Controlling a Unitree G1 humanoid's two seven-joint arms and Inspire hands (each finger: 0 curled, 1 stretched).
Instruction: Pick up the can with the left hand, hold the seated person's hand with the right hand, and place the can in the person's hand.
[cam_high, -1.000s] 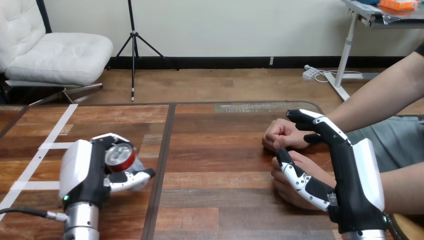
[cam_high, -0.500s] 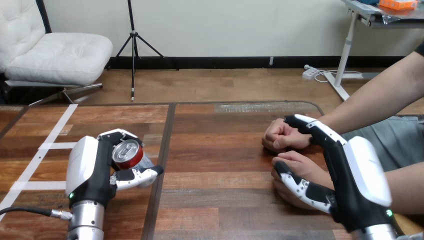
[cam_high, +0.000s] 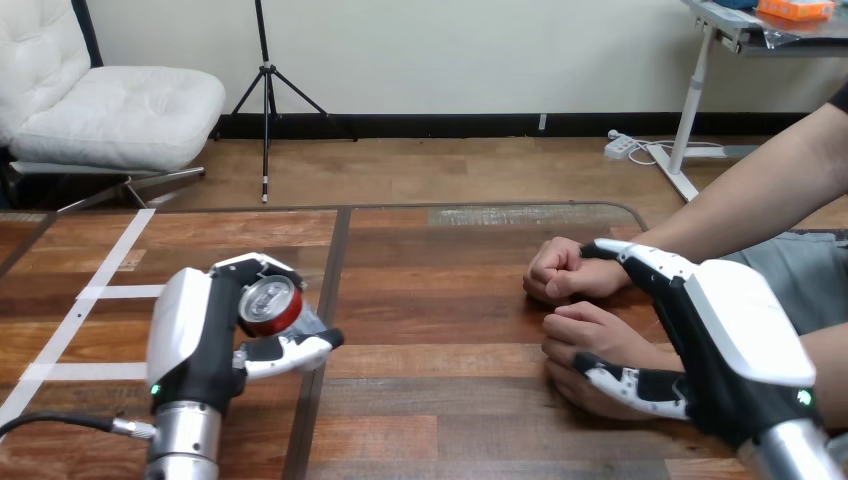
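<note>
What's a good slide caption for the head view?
Left hand grips the red can; right hand moves, open and empty, above the person's hands.

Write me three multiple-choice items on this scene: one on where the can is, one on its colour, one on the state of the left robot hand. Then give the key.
1. Where is the can in the head view?
A. At the left
B. In the middle
C. At the right

2. What colour is the can's side?
A. Green
B. Blue
C. Red

3. How do the fingers of the left robot hand stand?
A. Straight, holding nothing
B. Curled round the can
C. Curled, holding nothing

Key:
1 A: the can is well to the left of the view's middle, at the end of the robot's left arm.
2 C: the band below the can's silver top is red.
3 B: fingers wrap over the can's far side and the thumb closes under its near side.
</note>
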